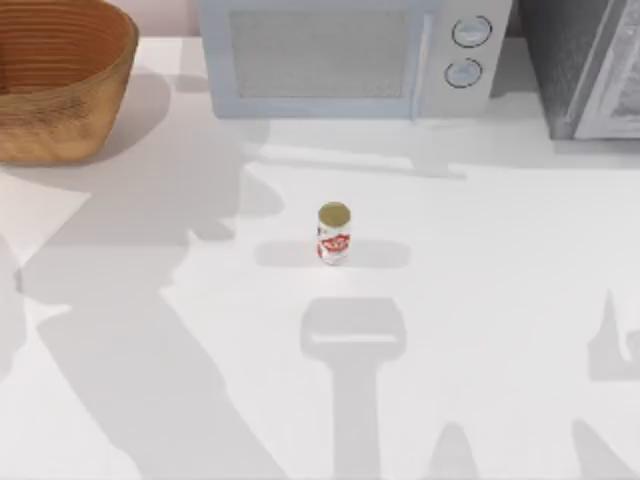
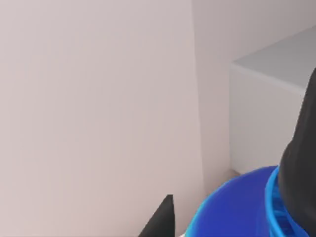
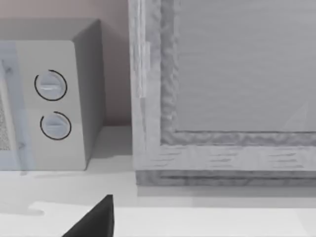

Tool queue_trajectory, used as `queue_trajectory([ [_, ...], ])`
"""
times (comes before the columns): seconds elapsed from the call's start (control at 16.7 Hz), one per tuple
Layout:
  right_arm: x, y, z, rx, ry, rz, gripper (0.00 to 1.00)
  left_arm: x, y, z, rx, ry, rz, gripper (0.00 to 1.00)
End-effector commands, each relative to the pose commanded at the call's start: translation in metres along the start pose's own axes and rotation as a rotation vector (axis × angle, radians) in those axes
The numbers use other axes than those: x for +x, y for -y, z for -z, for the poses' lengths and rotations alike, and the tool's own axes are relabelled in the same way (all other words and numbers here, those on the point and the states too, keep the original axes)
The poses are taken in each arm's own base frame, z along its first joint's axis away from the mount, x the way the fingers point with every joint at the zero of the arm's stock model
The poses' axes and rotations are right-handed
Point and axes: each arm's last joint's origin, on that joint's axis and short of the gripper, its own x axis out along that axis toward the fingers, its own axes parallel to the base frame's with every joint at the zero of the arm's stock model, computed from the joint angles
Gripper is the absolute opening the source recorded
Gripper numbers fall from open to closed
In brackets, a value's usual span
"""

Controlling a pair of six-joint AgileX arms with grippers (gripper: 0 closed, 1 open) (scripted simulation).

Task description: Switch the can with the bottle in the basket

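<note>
Black, tapering fingers on both wrists

White, red-labelled, gold-topped can; orange-brown ribbed basket.

**Left end effector spread, right arm facing the back of the worktop**

In the left wrist view, the left end effector has its two dark fingers standing well apart. One shows as a slim pointed tip. The other is a broader dark shape cut off by the picture's edge. A blue rounded object sits in the gap between them. The broad finger overlaps it, while the pointed tip stands just clear of it. The wrist is aimed level rather than downward.

In the right wrist view, the right end effector shows as a single dark wedge. Its wrist is also held level, low over the worktop.
</note>
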Motion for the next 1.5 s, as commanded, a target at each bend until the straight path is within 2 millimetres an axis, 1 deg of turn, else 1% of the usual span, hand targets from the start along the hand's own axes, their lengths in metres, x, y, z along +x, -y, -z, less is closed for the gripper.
queue_trajectory([
  [0.12, 0.0, 0.0, 0.0, 0.0, 0.0, 0.0, 1.0, 0.014, 0.0, -0.009, -0.046, -0.009, 0.068, 0.0],
  [0.3, 0.0, 0.0, 0.0, 0.0, 0.0, 0.0, 1.0, 0.03, 0.002, -0.012, -0.092, -0.019, 0.127, 0.0],
  [0.54, 0.0, 0.0, 0.0, 0.0, 0.0, 0.0, 1.0, 0.032, 0.002, -0.012, -0.097, -0.02, 0.134, 0.0],
  [0.6, 0.0, 0.0, 0.0, 0.0, 0.0, 0.0, 1.0, 0.029, 0.001, -0.012, -0.094, -0.02, 0.127, 0.0],
  [0.72, 0.0, 0.0, 0.0, 0.0, 0.0, 0.0, 1.0, 0.036, 0.002, -0.008, -0.102, -0.025, 0.128, 0.0],
  [1.26, 0.0, 0.0, 0.0, 0.0, 0.0, 0.0, 1.0, 0.088, 0.015, 0.017, -0.096, -0.02, 0.134, 0.0],
  [1.44, 0.0, 0.0, 0.0, 0.0, 0.0, 0.0, 1.0, 0.088, 0.015, 0.017, -0.097, -0.02, 0.134, 0.0],
  [1.5, 0.0, 0.0, 0.0, 0.0, 0.0, 0.0, 1.0, 0.088, 0.015, 0.017, -0.097, -0.02, 0.134, 0.08],
])
